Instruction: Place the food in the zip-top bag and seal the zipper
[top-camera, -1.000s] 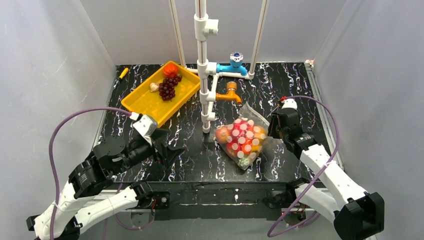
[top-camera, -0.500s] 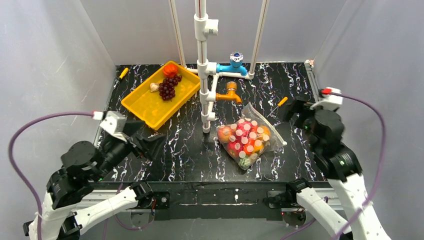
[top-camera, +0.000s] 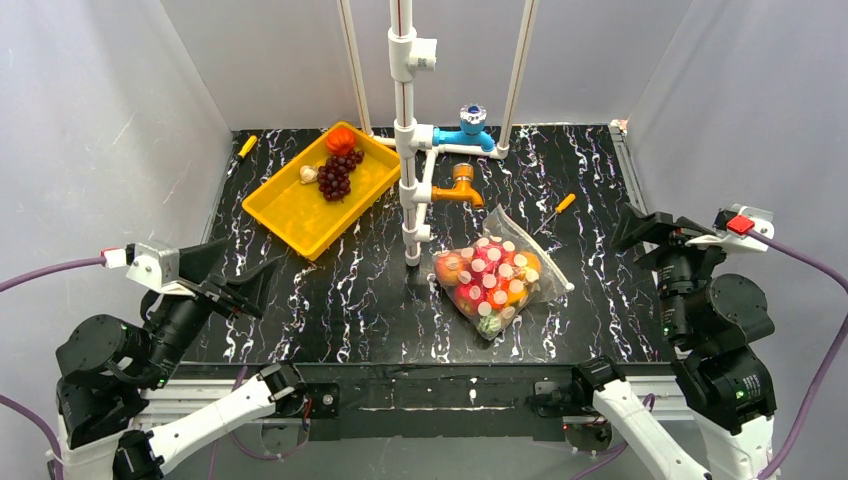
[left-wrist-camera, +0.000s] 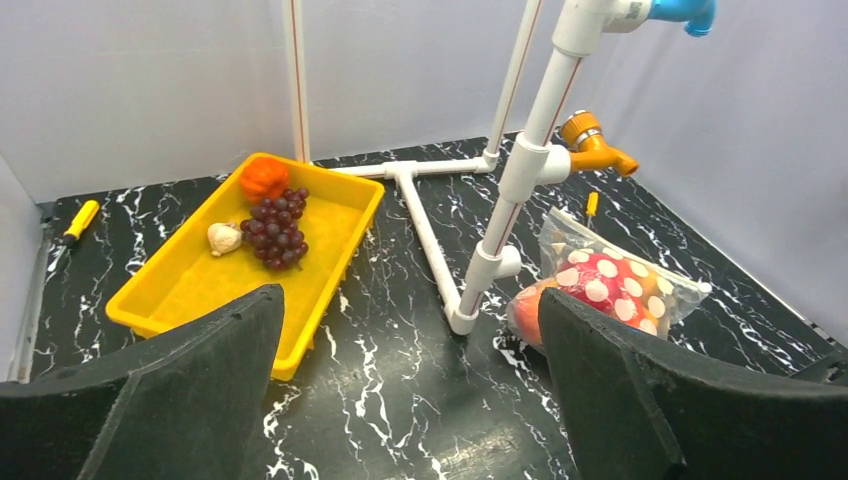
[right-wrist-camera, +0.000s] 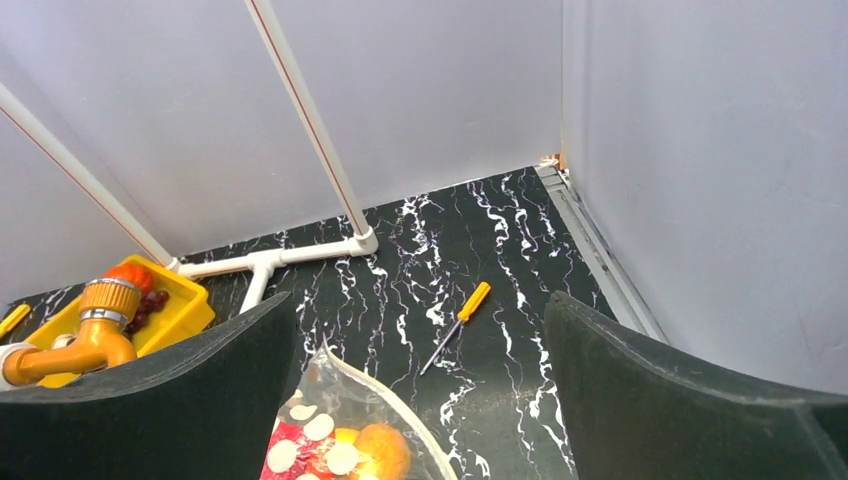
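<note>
While left jaws and right jaws stand spread and empty above the counter (top-camera: 350, 300), yellow tray (top-camera: 290, 215) lies ahead of left jaws; zip-top bag (top-camera: 497, 277), holding food (top-camera: 447, 268), lies between both, nearer right jaws; grapes (top-camera: 336, 177) in tray.

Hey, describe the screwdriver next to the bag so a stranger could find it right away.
Find the white pipe stand at mid-table; the dotted bag lies just right of its foot. Past the bag's far right edge lies a thin screwdriver with a yellow handle. The other screwdriver lies far left, behind the yellow tray.
</note>
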